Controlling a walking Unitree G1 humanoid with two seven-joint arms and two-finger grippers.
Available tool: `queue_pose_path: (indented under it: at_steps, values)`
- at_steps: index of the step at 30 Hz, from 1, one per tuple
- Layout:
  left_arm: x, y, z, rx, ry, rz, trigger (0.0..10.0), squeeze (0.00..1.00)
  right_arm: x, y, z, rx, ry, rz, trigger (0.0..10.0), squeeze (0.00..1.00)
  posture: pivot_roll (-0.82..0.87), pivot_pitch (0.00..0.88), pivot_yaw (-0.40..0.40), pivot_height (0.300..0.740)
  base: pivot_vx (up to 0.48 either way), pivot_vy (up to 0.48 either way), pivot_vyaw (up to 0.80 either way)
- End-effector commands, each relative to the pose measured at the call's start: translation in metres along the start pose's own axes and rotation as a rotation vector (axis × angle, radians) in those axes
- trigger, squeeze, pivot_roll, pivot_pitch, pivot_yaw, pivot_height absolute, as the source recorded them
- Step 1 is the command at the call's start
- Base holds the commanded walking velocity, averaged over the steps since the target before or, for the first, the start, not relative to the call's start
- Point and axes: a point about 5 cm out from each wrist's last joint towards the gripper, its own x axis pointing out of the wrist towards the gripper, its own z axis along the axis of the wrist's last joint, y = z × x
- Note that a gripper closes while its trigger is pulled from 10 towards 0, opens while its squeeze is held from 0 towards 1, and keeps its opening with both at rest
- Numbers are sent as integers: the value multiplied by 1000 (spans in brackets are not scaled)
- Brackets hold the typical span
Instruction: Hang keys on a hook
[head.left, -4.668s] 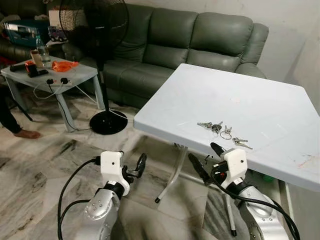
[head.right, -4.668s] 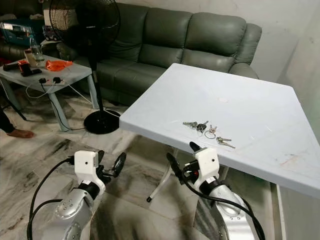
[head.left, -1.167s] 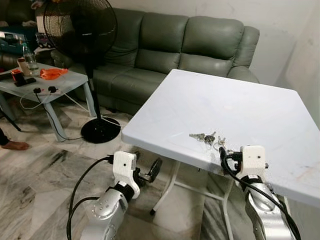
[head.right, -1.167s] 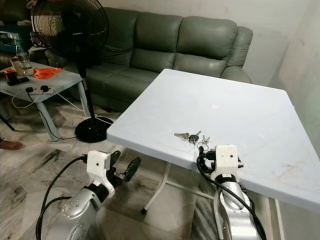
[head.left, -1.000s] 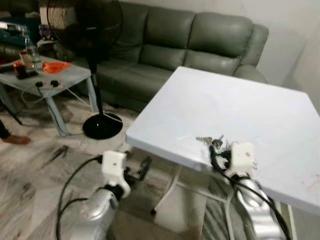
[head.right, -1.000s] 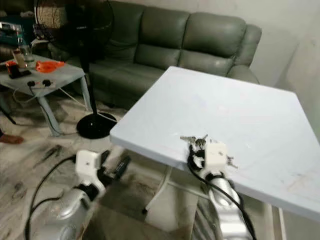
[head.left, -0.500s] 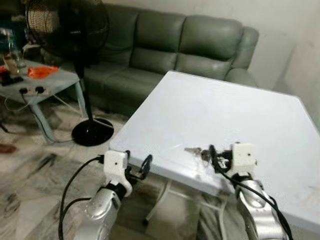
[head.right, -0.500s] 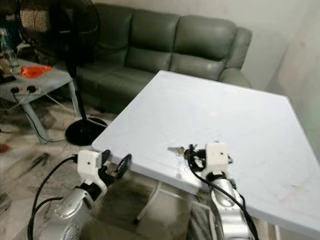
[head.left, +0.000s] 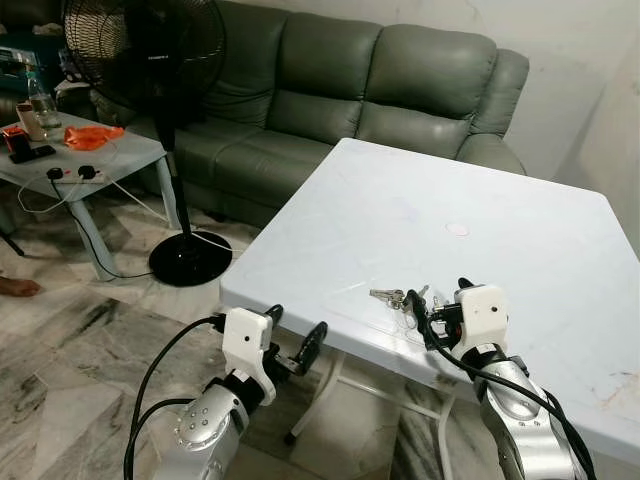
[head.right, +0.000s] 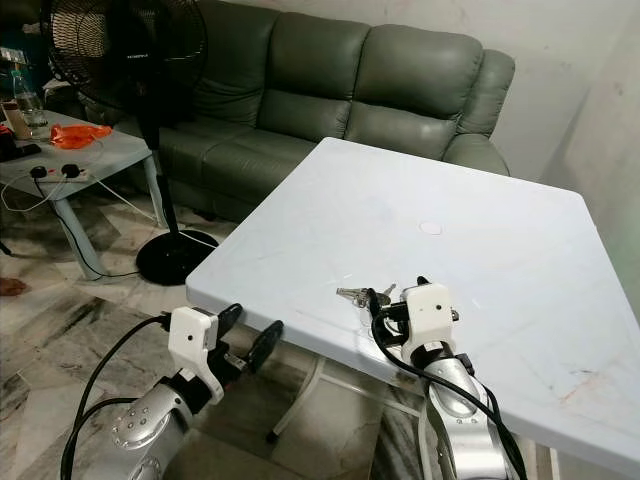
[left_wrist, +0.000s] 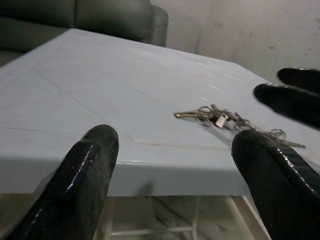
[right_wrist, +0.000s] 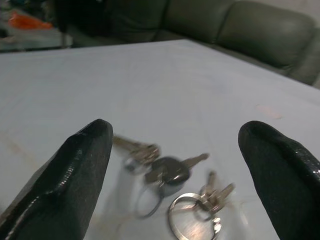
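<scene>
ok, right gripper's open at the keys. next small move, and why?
Probably lower the right gripper and close on the keys. They lie loose on the table between its open fingers, not yet gripped, and the left gripper sits just off the table edge.

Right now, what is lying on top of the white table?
A bunch of keys lies on the white table near its front edge, with the open right pincer over it. A small round mark sits farther back. The right wrist hides part of the bunch.
</scene>
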Motion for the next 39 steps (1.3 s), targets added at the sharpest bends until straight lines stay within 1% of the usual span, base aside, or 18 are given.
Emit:
queue_pose_path:
  at_steps: [1, 8, 11, 15, 17, 19, 22, 30, 31, 32, 33, 34, 35, 36, 37, 38, 39]
  values:
    - [0, -3, 4, 10, -12, -27, 10000, 0, 0, -1, 5, -27, -18, 19, 10000, 0, 19, 20, -82, 740, 0, 0, 0]
    - [-5, -9, 1, 15, 4, -42, 10000, 0, 1, 1, 1, -20, 10, 14, 10000, 0, 23, 43, -85, 740, 0, 0, 0]
    - [-7, -11, 1, 30, 12, -45, 10000, 0, 2, -2, 1, -15, 19, -17, 10000, 0, 31, 55, -90, 740, 0, 0, 0]
    - [-11, -14, 1, 39, 28, -51, 10000, 0, 10, -7, 2, -3, 29, -81, 10000, 0, 34, 84, -89, 740, 0, 0, 0]
    - [-13, -16, 1, 42, 30, -52, 10000, 0, 11, -8, 3, 0, 28, -95, 10000, 0, 34, 93, -88, 740, 0, 0, 0]
    - [-13, -17, 1, 43, 30, -52, 10000, 0, 11, -8, 3, 2, 28, -97, 10000, 0, 34, 93, -88, 740, 0, 0, 0]
    - [-18, -21, -2, 30, 47, -54, 10000, 0, 16, -8, 7, -5, 26, -113, 10000, 0, 31, 119, -88, 740, 0, 0, 0]
    - [-21, -27, -3, 19, 57, -52, 10000, 0, 15, -6, 8, -12, 22, -104, 10000, 0, 32, 158, -96, 740, 0, 0, 0]
    - [-22, -27, -3, 15, 59, -49, 10000, 0, 13, -4, 7, -13, 19, -95, 5569, 0, 32, 168, -99, 740, 0, 0, 0]
    - [-22, -27, -3, 15, 59, -49, 10000, 0, 13, -4, 7, -13, 19, -95, 5569, 0, 32, 168, -99, 740, 0, 0, 0]
    - [-22, -28, -3, 14, 61, -47, 10000, 0, 12, -3, 7, -16, 19, -83, 4980, 0, 32, 173, -100, 740, 0, 0, 0]
    - [-23, -28, -3, 13, 63, -45, 10000, 0, 11, -1, 6, -15, 26, -71, 6784, 0, 32, 173, -100, 740, 0, 0, 0]
    - [-23, -28, -3, 8, 64, -41, 10000, 0, 9, 1, 5, -18, 28, -53, 4980, 0, 32, 179, -101, 740, 0, 0, 0]
    - [-23, -28, -3, 8, 64, -40, 10000, 0, 9, 2, 6, -23, 23, -52, 4549, 0, 32, 179, -101, 740, 0, 0, 0]
    - [-24, -28, -3, 8, 65, -39, 10000, 0, 9, 2, 5, -20, 31, -48, 4353, 0, 32, 179, -101, 740, 0, 0, 0]
    - [-24, -28, -3, 8, 66, -38, 10000, 0, 8, 4, 5, -7, 35, -41, 3686, 0, 32, 186, -101, 740, 0, 0, 0]
    - [-24, -29, -3, 8, 66, -37, 10000, 0, 8, 5, 6, -2, 33, -38, 2510, 0, 32, 186, -101, 740, 0, 0, 0]
